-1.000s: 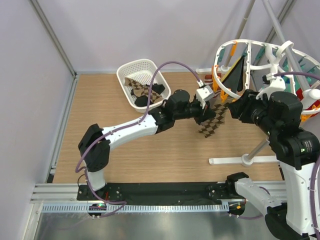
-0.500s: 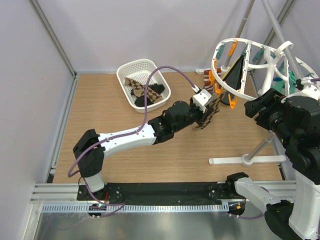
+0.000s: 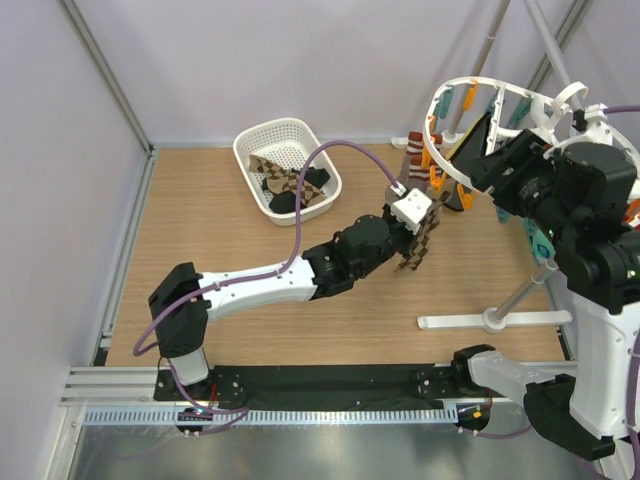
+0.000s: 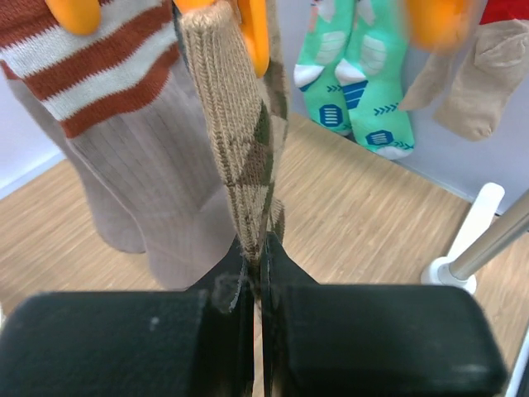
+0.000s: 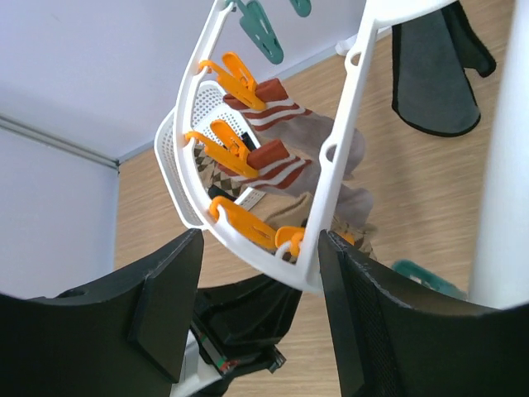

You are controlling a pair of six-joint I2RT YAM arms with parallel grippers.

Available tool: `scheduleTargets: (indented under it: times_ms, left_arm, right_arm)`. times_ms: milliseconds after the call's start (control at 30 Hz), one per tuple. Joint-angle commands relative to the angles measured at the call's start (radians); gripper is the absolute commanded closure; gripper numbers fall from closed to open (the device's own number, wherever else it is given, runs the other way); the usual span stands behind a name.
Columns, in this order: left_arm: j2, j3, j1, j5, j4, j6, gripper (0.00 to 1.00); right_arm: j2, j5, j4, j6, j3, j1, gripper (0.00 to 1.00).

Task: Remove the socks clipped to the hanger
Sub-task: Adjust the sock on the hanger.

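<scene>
My left gripper [image 4: 256,260] sits below the near-left rim of the hanger [image 5: 345,106]. Its fingers are pressed together, pinching the lower end of the checked sock [image 4: 244,157]. One checked sock on the hanger, long axis vertical, running straight up from my fingers to an orange peg [image 4: 254,33]. It's seen edge-on, so I can't tell toe from cuff. Just beside it on the left are two striped socks [image 4: 140,190], also vertical, with the striped cuffs up at their pegs. Further back under the hanger are two teal socks [image 4: 364,83] side by side, hanging lengthwise down. Two beige socks hang right of them, tilted.

My right gripper [image 5: 260,248] is at the hanger rim, fingers [image 5: 165,306] spread wide with the white rim running between them. It grips nothing, and I can't tell if either finger touches the rim. That view shows two striped cuffs at the rim and at least three orange pegs along it. Two black socks hang vertical past the rim.

The basket [image 3: 262,140] sits on the table [image 3: 220,250], well left of the hanger. It holds checked and black fabric; the count is unclear.
</scene>
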State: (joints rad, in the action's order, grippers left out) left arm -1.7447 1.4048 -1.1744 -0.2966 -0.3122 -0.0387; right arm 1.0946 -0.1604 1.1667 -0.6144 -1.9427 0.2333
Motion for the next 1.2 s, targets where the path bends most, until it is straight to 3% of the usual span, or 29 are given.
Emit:
scheduleTargets:
  times_ms: [0, 300, 500, 567, 700, 800, 900, 1167]
  left_arm:
    - [0.039, 0.045, -0.016, -0.078, -0.051, 0.034, 1.0]
    - [0.028, 0.066, -0.033, -0.188, -0.054, 0.132, 1.0]
    - [0.031, 0.068, -0.033, -0.158, -0.041, 0.137, 1.0]
    - [0.03, 0.062, -0.033, -0.15, -0.039, 0.128, 1.0]
    - [0.03, 0.049, -0.033, -0.141, -0.048, 0.123, 1.0]
    - [0.04, 0.036, -0.033, -0.153, -0.059, 0.135, 1.0]
    - [0.051, 0.013, -0.033, -0.165, -0.077, 0.143, 1.0]
    - [0.067, -0.027, -0.042, -0.219, -0.116, 0.177, 1.0]
  right_arm:
    - [0.036, 0.047, -0.087, 0.021, 0.013, 0.0, 0.35]
    - [0.089, 0.004, -0.018, 0.071, -0.123, 0.001, 0.35]
    - [0.341, -0.016, 0.167, 0.175, -0.534, 0.023, 0.34]
    - [0.39, -0.106, 0.174, 0.194, -0.611, 0.134, 0.32]
    - [0.409, -0.217, 0.151, 0.209, -0.558, 0.332, 0.32]
    - [0.329, -0.342, 0.06, 0.174, -0.385, 0.456, 0.32]
    - [0.242, -0.389, -0.03, 0.142, -0.227, 0.469, 0.33]
    - [0.192, -0.465, 0.013, 0.099, -0.125, 0.471, 0.41]
